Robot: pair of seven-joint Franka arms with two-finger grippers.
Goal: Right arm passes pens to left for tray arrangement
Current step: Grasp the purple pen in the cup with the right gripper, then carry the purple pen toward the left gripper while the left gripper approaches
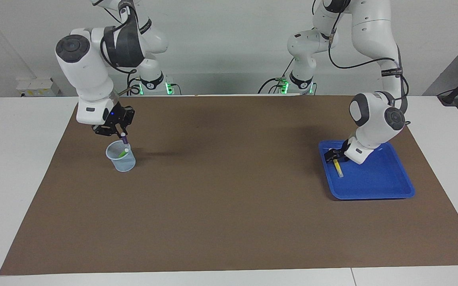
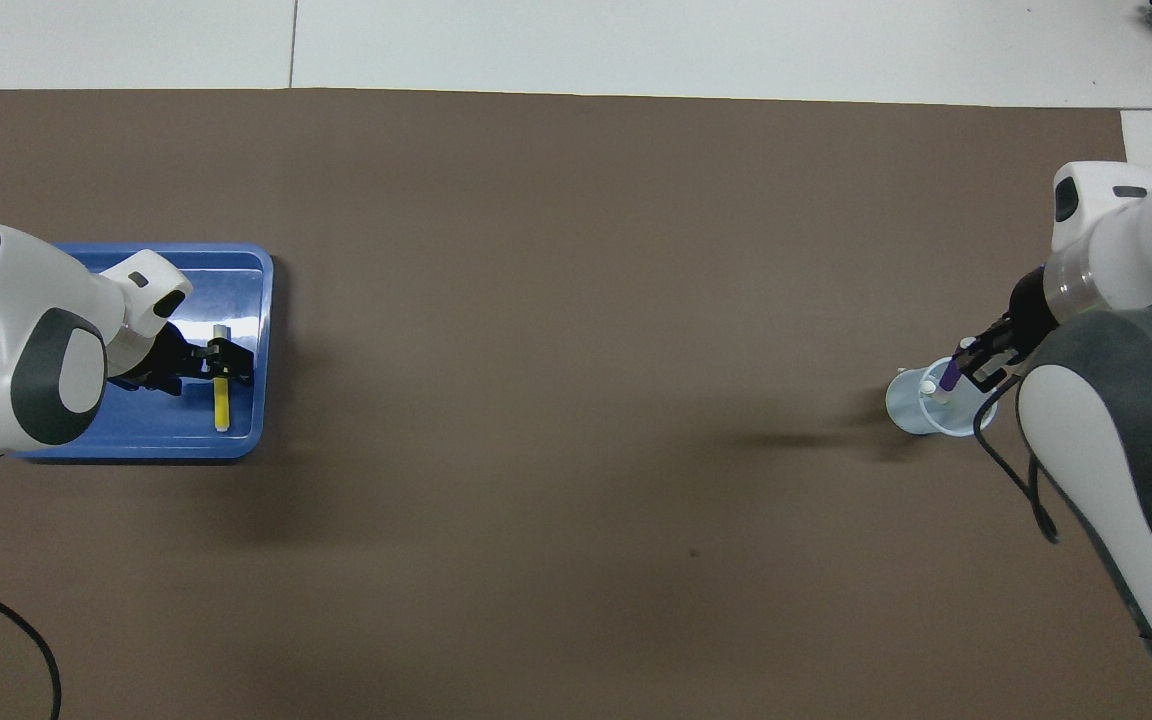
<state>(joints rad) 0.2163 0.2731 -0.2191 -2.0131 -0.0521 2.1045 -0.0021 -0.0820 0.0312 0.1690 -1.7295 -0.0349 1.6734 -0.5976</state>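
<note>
We note the right pincer (image 1: 122, 134) clamped on the purple pen (image 1: 124, 139) over the cup (image 1: 121, 157); left pincer (image 1: 333, 154) spread above the yellow pen (image 1: 338, 168) in the tray (image 1: 376, 182). Pens look light, stiff, slick: grip mid-barrel

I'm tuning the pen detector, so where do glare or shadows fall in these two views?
Overhead view: a pale glare patch on the tray floor beside the yellow pen, and a dark shadow streak on the mat beside the cup. Facing view: the same cup shadow runs toward the table's middle; the tray shows no glare.
</note>
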